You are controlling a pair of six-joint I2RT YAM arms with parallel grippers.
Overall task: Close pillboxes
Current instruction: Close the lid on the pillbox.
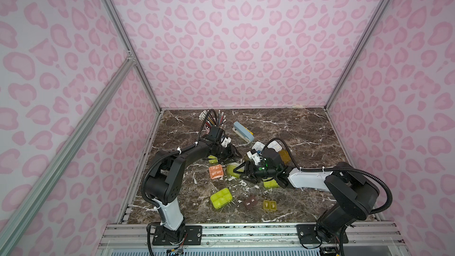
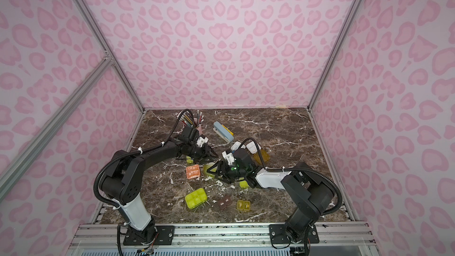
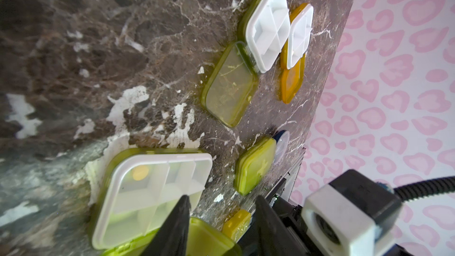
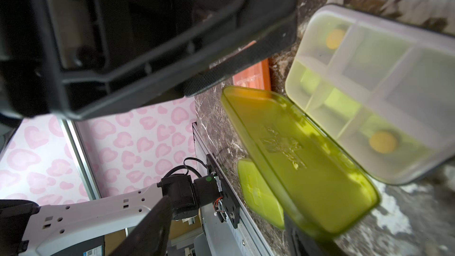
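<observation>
The white plastic pillbox (image 4: 369,82) has its lime lid (image 4: 295,163) just outside our wide right jaws; left jaws half open nearby.

Pillboxes lie scattered. In the middle, an open lime-lidded pillbox (image 4: 369,89) shows its white divided tray, lid tilted up. Just beside it lies a closed salmon pillbox (image 1: 216,171). Nearer the front are a closed lime six-cell pillbox (image 1: 221,198), a small brown pillbox (image 1: 251,202) and a small yellow pillbox (image 1: 270,205). Farther back, a lime-lidded white tray (image 3: 267,25) and an amber-lidded white tray (image 3: 299,35) lie open.
</observation>
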